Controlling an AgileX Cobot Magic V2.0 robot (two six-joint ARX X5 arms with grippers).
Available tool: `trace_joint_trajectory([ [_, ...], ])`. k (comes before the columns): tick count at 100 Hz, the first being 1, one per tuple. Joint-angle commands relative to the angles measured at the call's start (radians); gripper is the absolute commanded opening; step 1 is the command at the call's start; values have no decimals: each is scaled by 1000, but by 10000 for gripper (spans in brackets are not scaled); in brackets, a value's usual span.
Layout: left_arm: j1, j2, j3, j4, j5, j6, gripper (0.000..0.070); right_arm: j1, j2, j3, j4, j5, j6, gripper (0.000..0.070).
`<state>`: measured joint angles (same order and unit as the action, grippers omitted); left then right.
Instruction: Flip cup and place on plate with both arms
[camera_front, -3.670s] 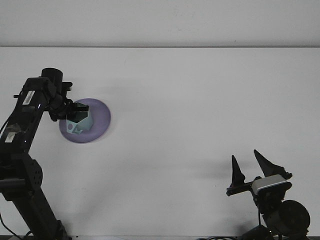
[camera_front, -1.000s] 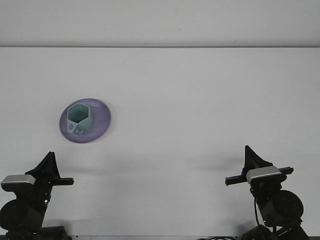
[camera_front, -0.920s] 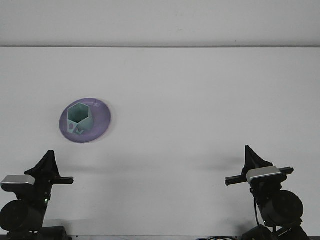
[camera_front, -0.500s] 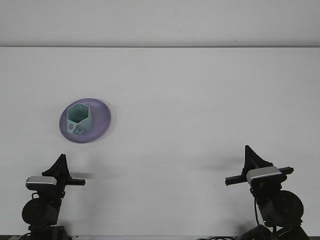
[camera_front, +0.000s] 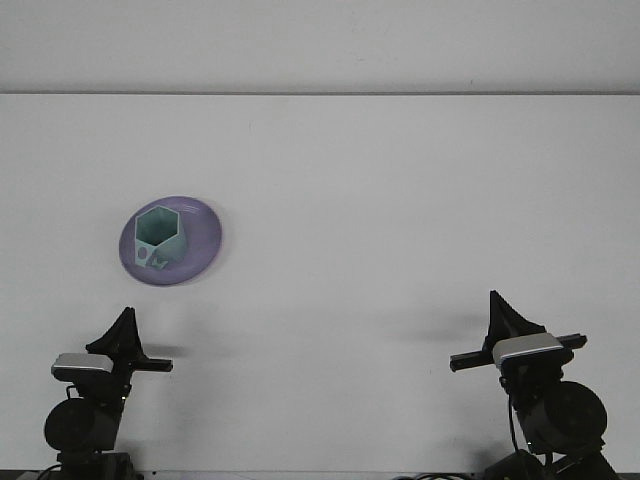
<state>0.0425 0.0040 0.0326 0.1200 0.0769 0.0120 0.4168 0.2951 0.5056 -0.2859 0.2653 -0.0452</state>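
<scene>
Table (camera_front: 400, 200): white, carries the plate.
Plate (camera_front: 200, 250): purple, left of table centre.
Cup (camera_front: 159, 236): teal, upright on the plate, mouth up.
Left pincer (camera_front: 124, 333): near of plate, pressed together.
Right pincer (camera_front: 503, 318): far right of plate, pressed together.

The white counter (camera_front: 400, 220) is stretching ahead of my tools, and a purple plate (camera_front: 205, 235) is lying on it ahead of my left tool (camera_front: 125, 332).
</scene>
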Motion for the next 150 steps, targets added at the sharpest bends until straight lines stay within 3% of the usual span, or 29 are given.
trace_joint_trajectory([
  [1, 0, -1, -18, 12, 2, -3, 15, 2, -1, 10, 10, 4, -5, 0],
  [22, 0, -1, -18, 12, 2, -3, 15, 2, -2, 10, 10, 5, -7, 0],
  [36, 0, -1, -18, 12, 2, -3, 15, -64, -24, 4, 29, -1, -93, 0],
  [47, 0, -1, -18, 12, 2, -3, 15, -197, -74, -84, 85, -89, -124, 0],
  [62, 0, -1, -18, 12, 2, -3, 15, -370, -165, -270, 136, -270, -164, 0],
  [69, 0, -1, -18, 12, 2, -3, 15, -414, -208, -330, 138, -312, -170, 0],
  [99, 0, -1, -18, 12, 2, -3, 15, -457, -294, -495, 269, -291, -200, 0],
  [150, 1, -1, -18, 10, 2, -3, 15, -456, -294, -493, 264, -292, -171, 0],
])
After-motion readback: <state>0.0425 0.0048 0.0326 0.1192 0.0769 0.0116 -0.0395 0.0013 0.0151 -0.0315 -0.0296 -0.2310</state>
